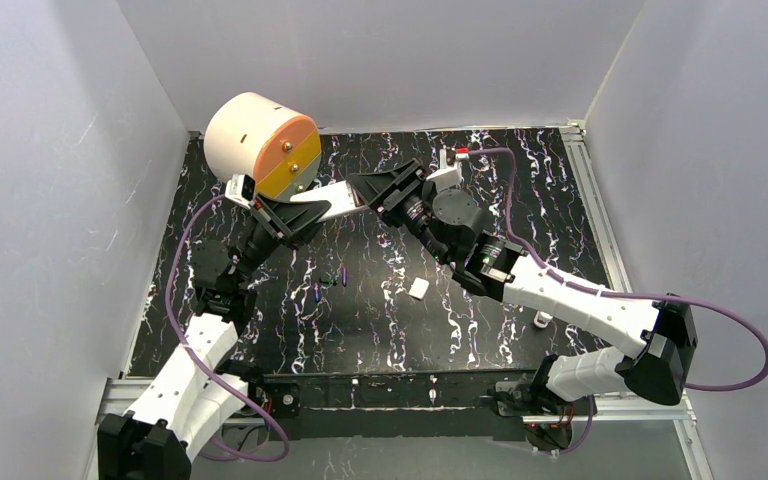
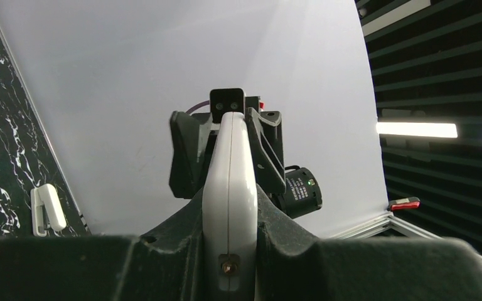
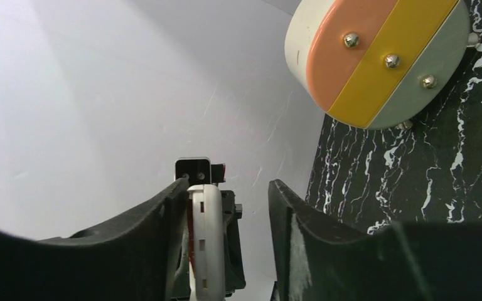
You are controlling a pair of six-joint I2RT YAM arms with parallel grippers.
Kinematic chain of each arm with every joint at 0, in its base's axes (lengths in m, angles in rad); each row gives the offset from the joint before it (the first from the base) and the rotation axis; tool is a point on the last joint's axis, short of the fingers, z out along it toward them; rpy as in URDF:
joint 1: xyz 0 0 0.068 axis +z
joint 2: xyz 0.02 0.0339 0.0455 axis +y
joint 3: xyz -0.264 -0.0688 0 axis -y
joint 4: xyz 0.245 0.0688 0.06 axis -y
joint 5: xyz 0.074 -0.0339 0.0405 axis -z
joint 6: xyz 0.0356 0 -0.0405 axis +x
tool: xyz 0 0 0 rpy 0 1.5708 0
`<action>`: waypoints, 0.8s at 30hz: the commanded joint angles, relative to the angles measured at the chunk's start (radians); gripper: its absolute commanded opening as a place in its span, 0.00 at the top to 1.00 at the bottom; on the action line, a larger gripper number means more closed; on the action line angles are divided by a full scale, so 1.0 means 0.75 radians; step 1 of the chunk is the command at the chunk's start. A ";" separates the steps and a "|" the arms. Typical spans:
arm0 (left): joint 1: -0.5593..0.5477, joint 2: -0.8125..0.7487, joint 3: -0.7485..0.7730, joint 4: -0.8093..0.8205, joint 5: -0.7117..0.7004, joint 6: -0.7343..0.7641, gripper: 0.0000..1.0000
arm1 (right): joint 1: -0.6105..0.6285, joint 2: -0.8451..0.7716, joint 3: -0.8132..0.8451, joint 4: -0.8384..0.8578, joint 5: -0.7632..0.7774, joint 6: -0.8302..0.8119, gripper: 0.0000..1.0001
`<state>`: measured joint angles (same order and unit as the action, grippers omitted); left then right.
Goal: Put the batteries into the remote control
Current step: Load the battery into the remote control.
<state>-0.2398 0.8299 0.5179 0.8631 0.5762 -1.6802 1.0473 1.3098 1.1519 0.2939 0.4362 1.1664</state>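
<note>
Finds the remote (image 1: 334,200) off the worktop (image 1: 550,210), at the far centre, bridging the left gripper (image 2: 229,200) and right gripper (image 3: 228,188). Shows left jaws clamped on the remote's broad faces at its left end. Shows right jaws parted around the right end, in contact on one side only, with a gap on the other; grips nothing yet. Locates the batteries (image 1: 317,291) loose on the worktop, nearer than the remote, well apart from both grippers. Cannot confirm an open battery bay or its facing.

Could twist or drop the remote during a handover, given one firm hold only and an uneven closing on the right. Could scrape or jam the casing by closing off-centre. Could scatter the batteries with a careless sweep, given small round bodies free to roll. Could load them wrong way round, with terminals too small to read.

Counts one remote; apparently three batteries, purple and dark green among them, too small for certainty; a white piece (image 1: 418,288) right of the batteries, possibly the cover; a second piece (image 1: 542,320) further right; one round drum (image 1: 260,140) at the far left.
</note>
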 commanded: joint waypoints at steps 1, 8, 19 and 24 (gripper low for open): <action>-0.001 -0.043 0.053 0.057 -0.024 -0.020 1.00 | -0.009 -0.026 0.027 -0.034 -0.014 -0.082 0.38; -0.001 -0.051 0.022 0.028 -0.028 0.017 1.00 | -0.051 -0.042 0.012 0.056 -0.114 -0.097 0.26; -0.001 -0.049 -0.013 0.000 -0.022 0.060 1.00 | -0.125 -0.086 0.000 0.080 -0.272 -0.158 0.19; -0.001 -0.047 0.004 0.001 -0.003 0.057 1.00 | -0.171 -0.100 0.005 -0.010 -0.343 -0.194 0.28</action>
<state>-0.2398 0.8150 0.5121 0.8364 0.5610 -1.6501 0.9432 1.2713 1.1488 0.3054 0.2337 1.0645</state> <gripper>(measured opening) 0.194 0.745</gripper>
